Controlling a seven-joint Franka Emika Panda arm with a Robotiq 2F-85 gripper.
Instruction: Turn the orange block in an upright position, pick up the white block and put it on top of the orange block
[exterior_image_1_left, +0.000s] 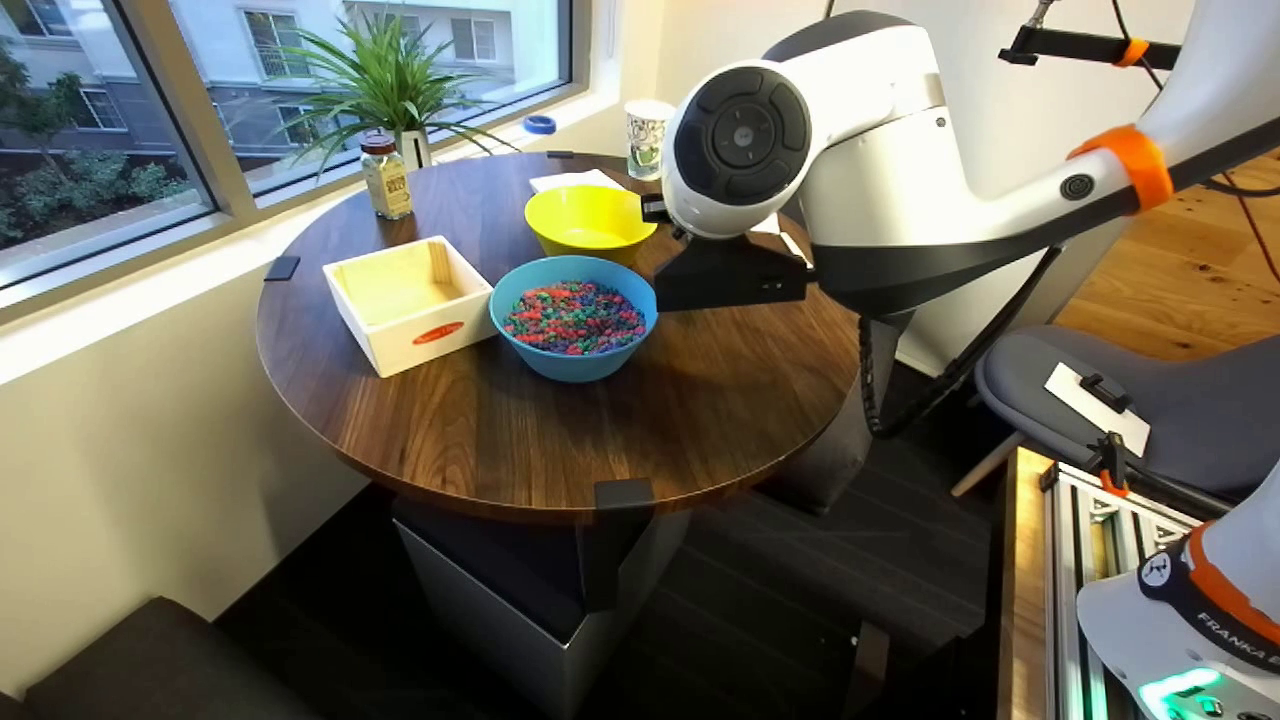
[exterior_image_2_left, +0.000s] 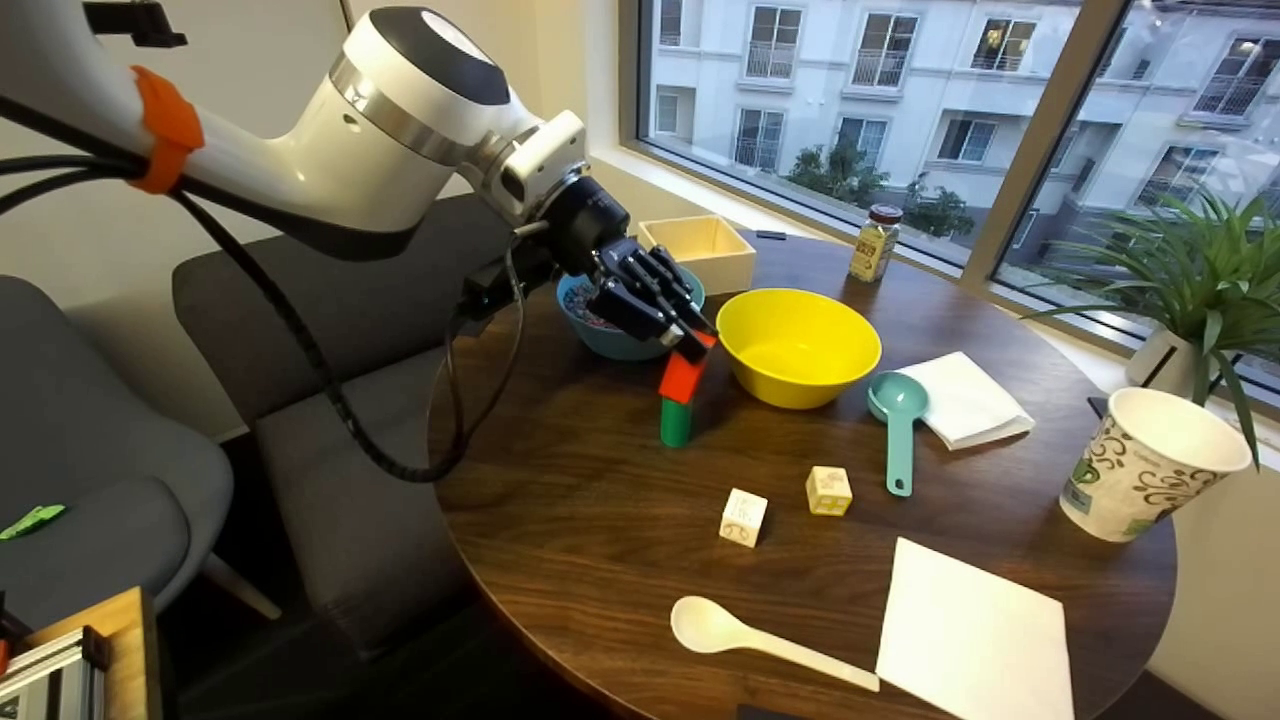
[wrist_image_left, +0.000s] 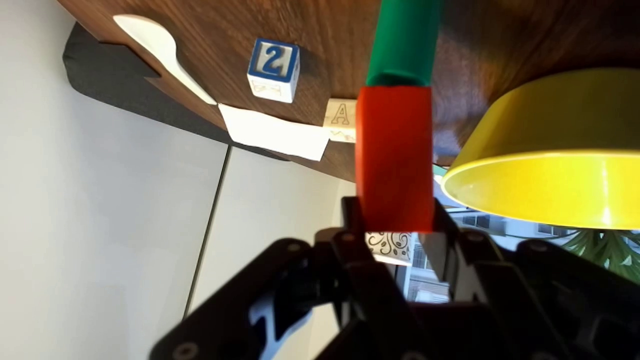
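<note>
Beads (exterior_image_1_left: 575, 318) fill the blue bowl (exterior_image_1_left: 572, 367); the gripper (wrist_image_left: 397, 215) clamps the orange block (wrist_image_left: 395, 152).

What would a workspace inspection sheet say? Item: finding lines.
Surface: wooden table; spills, nothing seen.
Job's things: red-orange block held tilted above green block, contact unclear; white block marked 2 on the table.
Clutter: includes yellow bowl, blue bowl (filled), wooden box, paper cup, cream spoon.
Gripper: closed around the red-orange block's upper end.
Cables: black hose hangs looped; snags, nothing seen.
Surroundings: window, plant, grey chair; people, nothing seen.
</note>
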